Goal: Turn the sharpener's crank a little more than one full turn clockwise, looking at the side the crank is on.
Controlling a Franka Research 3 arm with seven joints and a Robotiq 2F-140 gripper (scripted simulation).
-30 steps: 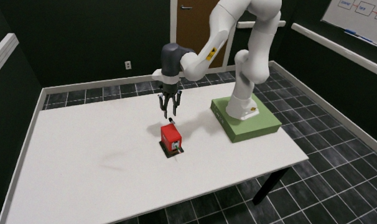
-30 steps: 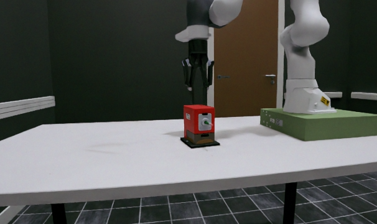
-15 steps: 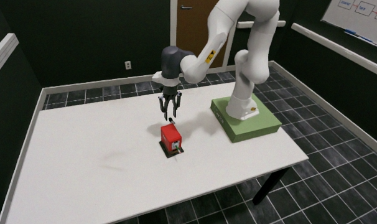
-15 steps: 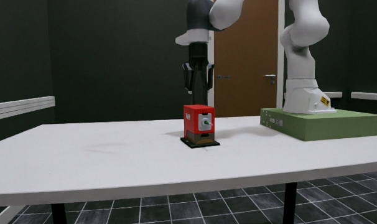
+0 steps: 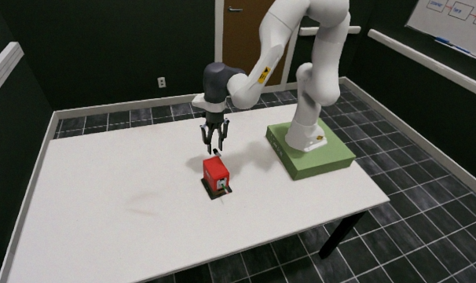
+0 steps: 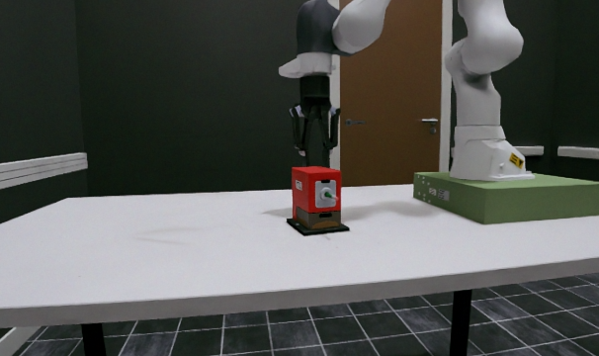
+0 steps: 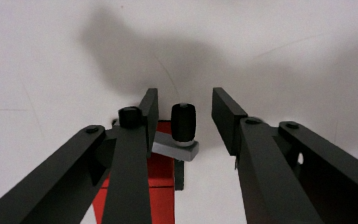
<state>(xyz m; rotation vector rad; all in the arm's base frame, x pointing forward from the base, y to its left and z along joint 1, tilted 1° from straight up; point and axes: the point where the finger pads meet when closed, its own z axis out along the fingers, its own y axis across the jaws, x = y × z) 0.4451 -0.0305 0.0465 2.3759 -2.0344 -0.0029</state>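
The red sharpener [image 5: 215, 173] stands on a black base plate near the middle of the white table; it also shows in the exterior view [image 6: 315, 198] and at the bottom of the wrist view [image 7: 150, 185]. Its grey crank arm [image 7: 175, 148] sticks out on the far side and ends in a black knob [image 7: 184, 122] [image 5: 215, 150], which points up. My gripper [image 5: 214, 147] hangs straight down above the far side of the sharpener. Its fingers are partly open and straddle the knob. There is a gap to the right finger and a narrower one to the left finger.
A green pencil stub [image 6: 332, 196] pokes out of the sharpener's near face. The arm's green mounting block [image 5: 309, 151] sits on the table to the right. The table's far edge lies behind the gripper.
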